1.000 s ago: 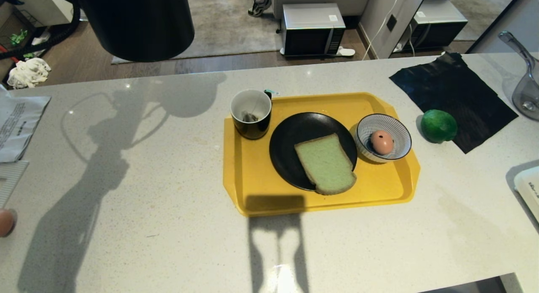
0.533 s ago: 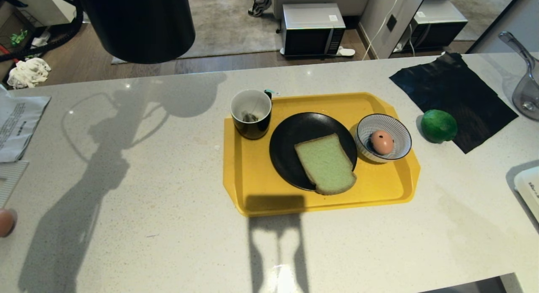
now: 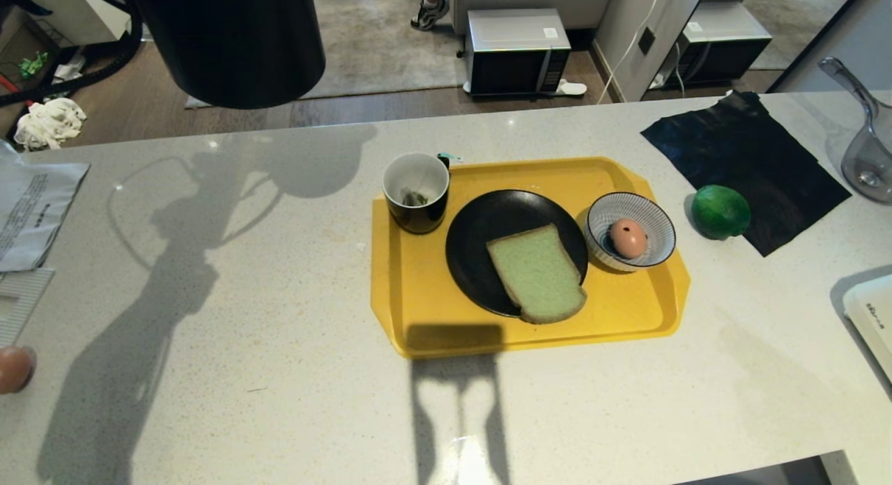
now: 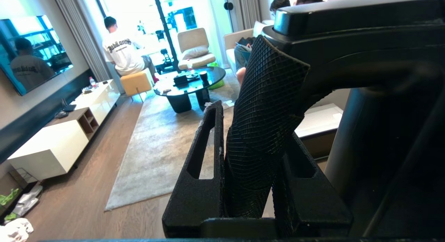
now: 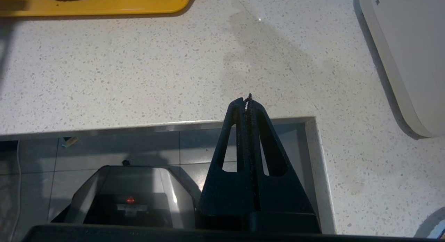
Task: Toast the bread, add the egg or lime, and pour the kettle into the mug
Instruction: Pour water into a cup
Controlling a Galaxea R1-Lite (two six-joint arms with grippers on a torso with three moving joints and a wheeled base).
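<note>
My left claw (image 4: 253, 137) is clamped on the textured loop handle of the kettle (image 3: 230, 42), which hangs in the air beyond the far left of the surface (image 3: 265, 318), its black body cut off by the top of the head view. My right claw (image 5: 247, 102) has its fingers pressed together, empty, over the near edge of the surface.

The surface is pale speckled stone. On it lies one yellow tray (image 3: 432, 297) carrying one mug (image 3: 416, 192) at its far left corner with a teabag inside, one black plate (image 3: 481, 255) with the one slice of bread (image 3: 536, 272) on its near right part, and one striped bowl (image 3: 655, 227) holding the egg (image 3: 628, 237). The lime (image 3: 720, 212) sits right of the tray, at the edge of a black sheet (image 3: 739, 157). A second egg (image 3: 14, 368) shows at the near left edge.

Beyond the surface, wooden floor, a grey rug (image 3: 376, 46) and one microwave (image 3: 517, 49) on the floor.
</note>
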